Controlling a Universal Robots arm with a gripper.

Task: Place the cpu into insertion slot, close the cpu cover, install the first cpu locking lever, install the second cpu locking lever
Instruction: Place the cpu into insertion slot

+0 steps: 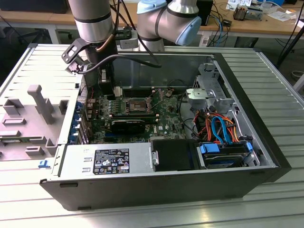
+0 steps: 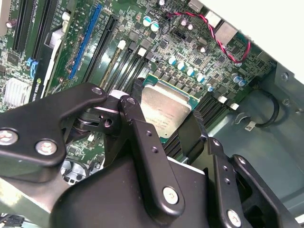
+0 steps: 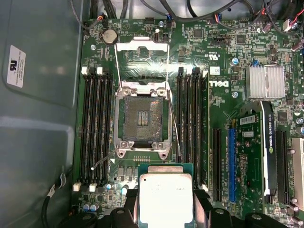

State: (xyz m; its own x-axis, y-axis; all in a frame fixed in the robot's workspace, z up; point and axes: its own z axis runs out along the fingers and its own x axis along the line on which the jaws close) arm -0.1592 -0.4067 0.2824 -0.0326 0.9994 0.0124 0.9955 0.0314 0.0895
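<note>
- The black fingers [image 2: 142,128] are closed on two opposite edges of the cpu [image 3: 165,198], so the gripper [image 3: 165,208] has the chip clamped between them.
- The cpu is held with its silver-grey metal top facing the camera in both wrist views, and its green border shows around the lid.
- It seems to hang just above the green circuit board [image 3: 223,109] rather than rest on it, though I cannot be sure of the gap from here.
- In the first wrist view the chip is just beside the insertion slot [image 3: 142,116], off the side away from the hinge, not over it.
- The insertion slot lies open and unfilled, its dark contact field bare inside the silver rim.
- The cpu cover [image 3: 142,46] is swung back flat beyond the far side of the socket, with the board showing through its square window.
- The thin wire locking levers [image 3: 175,128] are unlatched and run along the socket's flanks.
- Long black memory slots [image 3: 95,128] stand in rows on both sides of the socket.
- In the exterior view the arm [image 1: 92,23] reaches down into the open computer case [image 1: 256,95], which lies on its side on a ribbed metal table [image 1: 280,61].
- A black expansion card [image 1: 128,124] sits near the socket, on the side toward the grey power supply [image 1: 107,159].
</note>
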